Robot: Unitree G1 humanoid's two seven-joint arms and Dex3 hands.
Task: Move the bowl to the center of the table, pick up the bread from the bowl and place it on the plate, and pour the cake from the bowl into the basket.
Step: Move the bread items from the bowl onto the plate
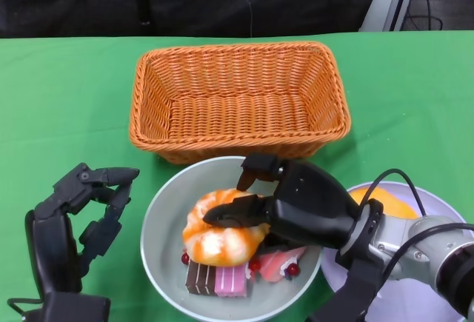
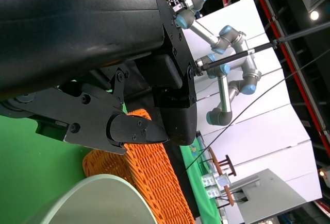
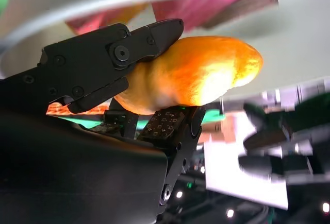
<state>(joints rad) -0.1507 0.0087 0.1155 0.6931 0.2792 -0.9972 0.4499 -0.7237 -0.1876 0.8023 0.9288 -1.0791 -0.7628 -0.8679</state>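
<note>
Green table [image 1: 67, 92] fills the head view, bare cloth wide on both far sides and along the left edge. Orange wicker basket [image 1: 238, 100] sits at centre-far, long side across, its near wall just beyond the bowl's rim. Pale grey-green bowl [image 1: 159, 222] lies near-centre, directly in front of the basket; little room between the two. Pale purple plate [image 1: 433, 200] is at the near right, partly hidden by the right forearm, its rim just beside the bowl's; an orange-yellow item on it is mostly covered. Right hand [image 1: 296, 200] reaches in over the bowl from the right, palm turned toward the left, fingers closed around the bread [image 1: 222, 237]; the right wrist view shows the loaf [image 3: 206, 72] pinched between an upper finger [image 3: 113, 54] and a padded lower one. Bread is over the bowl's middle; whether it is clear of the contents I cannot tell. Beneath it lie cake pieces [image 1: 215, 277], brown and pink, with small red cherries. Left hand [image 1: 89, 203] stands upright on the near left, beside the bowl without touching, fingers apart and loosely curled, holding nothing.
</note>
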